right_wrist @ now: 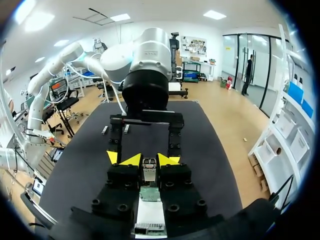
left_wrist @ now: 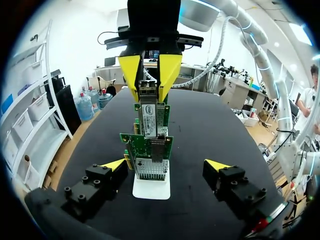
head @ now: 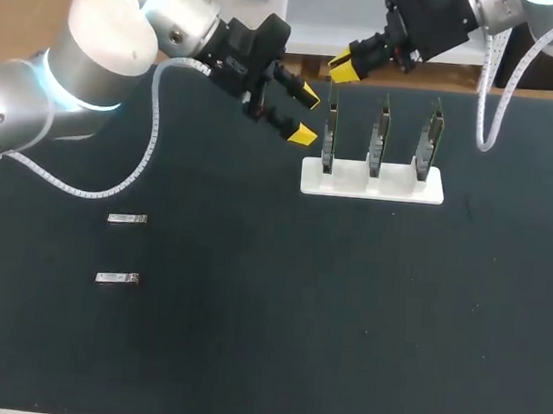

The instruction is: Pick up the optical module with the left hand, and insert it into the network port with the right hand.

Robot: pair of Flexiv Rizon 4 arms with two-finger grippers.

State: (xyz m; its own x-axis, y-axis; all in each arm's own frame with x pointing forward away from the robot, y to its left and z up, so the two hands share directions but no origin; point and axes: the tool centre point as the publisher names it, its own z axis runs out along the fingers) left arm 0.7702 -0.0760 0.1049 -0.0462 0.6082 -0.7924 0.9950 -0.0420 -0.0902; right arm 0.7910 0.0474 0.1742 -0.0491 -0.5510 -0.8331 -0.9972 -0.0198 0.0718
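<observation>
My right gripper (head: 343, 68) (right_wrist: 149, 160) is shut on a small silver optical module (right_wrist: 149, 169) (left_wrist: 146, 90). It holds the module upright at the top edge of the leftmost green network card (head: 329, 132) (right_wrist: 150, 193). Three such cards stand in a white holder (head: 373, 182) (left_wrist: 151, 187). My left gripper (head: 306, 115) (left_wrist: 166, 165) hangs open just left of that card with nothing between its fingers. In the left wrist view the cards line up straight ahead of it. Two more optical modules (head: 126, 218) (head: 116, 277) lie flat on the black mat at the left.
The black mat (head: 344, 320) covers the whole table. A white cable loop (head: 113, 188) from my left arm hangs over the mat just above the loose modules. Another cable (head: 485, 119) hangs down from my right arm beside the holder.
</observation>
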